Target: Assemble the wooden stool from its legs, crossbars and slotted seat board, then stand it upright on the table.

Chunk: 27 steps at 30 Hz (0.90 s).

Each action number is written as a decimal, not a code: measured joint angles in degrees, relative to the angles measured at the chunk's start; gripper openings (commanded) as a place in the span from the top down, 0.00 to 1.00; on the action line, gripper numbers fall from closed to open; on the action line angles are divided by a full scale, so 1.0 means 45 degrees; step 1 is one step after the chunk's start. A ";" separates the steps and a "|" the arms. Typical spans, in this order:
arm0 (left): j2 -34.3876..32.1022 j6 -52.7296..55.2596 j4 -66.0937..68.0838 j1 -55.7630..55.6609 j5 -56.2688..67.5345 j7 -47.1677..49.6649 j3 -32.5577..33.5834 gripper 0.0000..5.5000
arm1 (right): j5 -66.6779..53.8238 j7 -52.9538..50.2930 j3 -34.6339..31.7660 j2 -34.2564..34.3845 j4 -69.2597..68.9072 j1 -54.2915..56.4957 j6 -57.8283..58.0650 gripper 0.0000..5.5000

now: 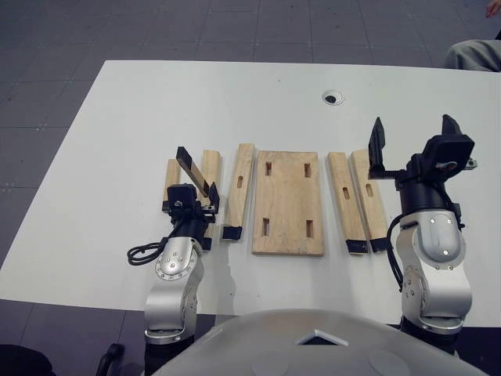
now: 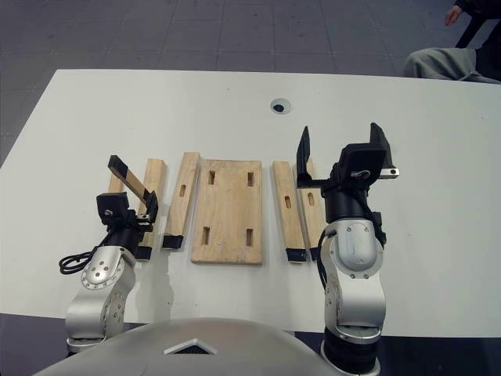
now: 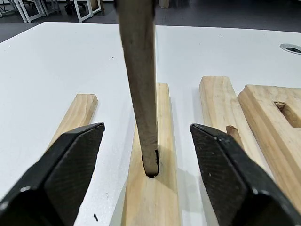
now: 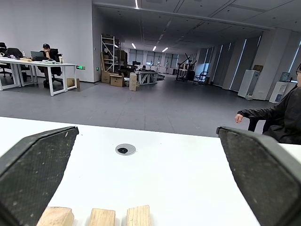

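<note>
The worktop (image 1: 156, 102) carried all parts, laid flat except one. The seat board (image 1: 288, 202), the largest part, lay between the two hands, inboard of each, with four slots facing up. It was judged rigid and the heaviest piece, and too wide to span across its face. A hold across its thickness at a long edge was judged the better option.

The right hand (image 1: 413, 142) was raised above the worktop with its fingers spread wide and nothing between them. The third leg (image 1: 343, 196) and fourth leg (image 1: 368, 192) lay side by side below it and slightly inboard.

The left hand (image 3: 146, 136) sat low over the slotted leg (image 3: 155, 202), with its fingers (image 3: 70, 165) apart on either side and clamped on nothing. The second leg (image 1: 239, 188) lay just inboard of this hand, and a shorter piece (image 3: 77, 113) lay just outboard.

The legs appeared to be bare solid wood, stiff and light, with a grain giving fair friction. A grip across the narrow width, clear of the slot and the black end, was judged suitable.

The crossbar (image 3: 138, 70) stood between the left hand's open fingers without touching them. Its lower end rested in what appeared to be the slot of the slotted leg, and it leaned rather than stood upright. As the slimmest part, it was judged prone to toppling. A hold near its lower half would give the best control.
</note>
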<state>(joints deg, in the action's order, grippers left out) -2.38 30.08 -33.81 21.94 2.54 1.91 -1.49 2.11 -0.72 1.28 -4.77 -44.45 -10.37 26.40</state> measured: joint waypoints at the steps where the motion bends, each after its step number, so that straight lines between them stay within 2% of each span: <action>1: 0.0028 0.0056 -0.0033 -0.0081 0.0009 0.0010 0.0099 0.24 | 0.0000 -0.0003 0.0000 0.0016 0.0000 -0.0013 -0.0002 0.00; 6: -0.0018 0.0177 -0.0341 -0.1016 -0.0139 0.0278 0.0898 0.24 | 0.0000 -0.0008 0.0000 0.0051 0.0000 -0.0051 -0.0007 0.00; 19: -0.0201 0.1718 -0.2133 -0.2611 0.1136 -0.0304 0.1430 0.24 | 0.0002 -0.0010 0.0058 0.0102 0.0125 -0.0042 -0.0058 0.00; 27: -0.0657 0.2478 -0.2519 -0.4786 0.1914 -0.0567 0.2150 0.24 | 0.0005 -0.0020 0.0192 0.0173 0.0347 0.0032 -0.0166 0.00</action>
<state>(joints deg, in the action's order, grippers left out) -5.34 41.23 -45.15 0.40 11.15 -0.64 8.19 2.14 -0.81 2.14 -3.99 -42.89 -10.22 25.66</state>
